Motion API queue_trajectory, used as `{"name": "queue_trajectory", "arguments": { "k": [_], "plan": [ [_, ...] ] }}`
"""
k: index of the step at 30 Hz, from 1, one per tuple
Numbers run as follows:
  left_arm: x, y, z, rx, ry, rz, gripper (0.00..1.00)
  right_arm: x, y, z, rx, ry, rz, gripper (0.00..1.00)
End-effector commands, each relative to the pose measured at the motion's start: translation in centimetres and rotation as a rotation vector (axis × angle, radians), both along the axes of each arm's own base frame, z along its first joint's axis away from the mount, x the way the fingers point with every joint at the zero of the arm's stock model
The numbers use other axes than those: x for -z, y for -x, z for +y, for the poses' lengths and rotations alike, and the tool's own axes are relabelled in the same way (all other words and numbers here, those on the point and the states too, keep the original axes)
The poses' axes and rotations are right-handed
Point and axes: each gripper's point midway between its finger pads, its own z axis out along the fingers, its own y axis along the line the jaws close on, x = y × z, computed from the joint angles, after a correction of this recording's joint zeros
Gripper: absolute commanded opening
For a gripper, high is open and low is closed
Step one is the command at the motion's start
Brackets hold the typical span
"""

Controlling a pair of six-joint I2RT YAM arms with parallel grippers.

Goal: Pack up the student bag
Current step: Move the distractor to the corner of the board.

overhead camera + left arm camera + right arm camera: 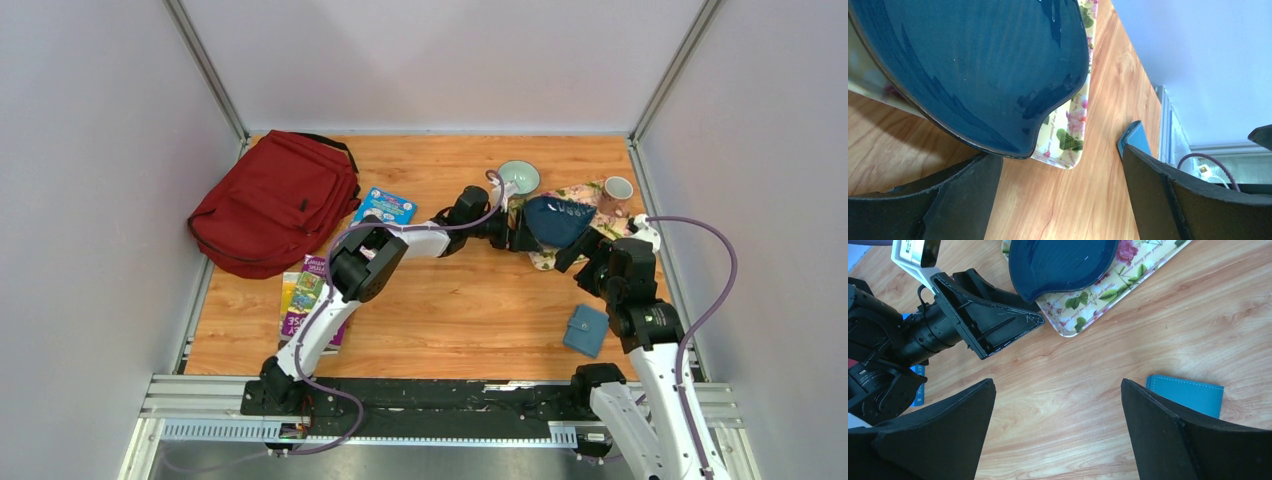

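Bag [275,200]: 1, lying flat at 10 o'clock on the table [450,300]; packing appears not yet begun.

Left gripper [1063,165] and right gripper [1058,390]: both wide, empty, near the plate [1063,260] at 2 o'clock.

The next move probably calls for picking 1 item.

Count:
- 1 book [385,207]
- 2 stacked books [310,295]
- 1 wallet [587,330]
- 1 tray [1098,302]
- 1 plate
- 1 bowl [519,177]
- 1 mug [616,193]

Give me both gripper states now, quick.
Left gripper: open, holding nothing, beside the blue dish.
Right gripper: open, holding nothing.
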Motion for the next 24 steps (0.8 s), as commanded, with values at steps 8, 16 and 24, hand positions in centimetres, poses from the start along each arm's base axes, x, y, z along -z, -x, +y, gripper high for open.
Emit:
{"name": "queue_trajectory", "arguments": {
  "k": [8,16,24],
  "plan": [
    [-4.6,2.5,1.3,0.062,0.125,-0.051,0.97,-0.7,-1.0,0.1,0.008,-0.015,-0.014,1.0],
    [-5.3,7.7,8.9,0.003,0.052,-0.14,0.97,1.7,-1.7,3.3,-0.15,-0.105,0.019,0.99],
    [-4.9,9.5,16.5,-0.168,-0.109,-0.232,0.97,4.2,-4.5,8.1,-0.287,-0.297,0.004,0.95]
  ]
}}
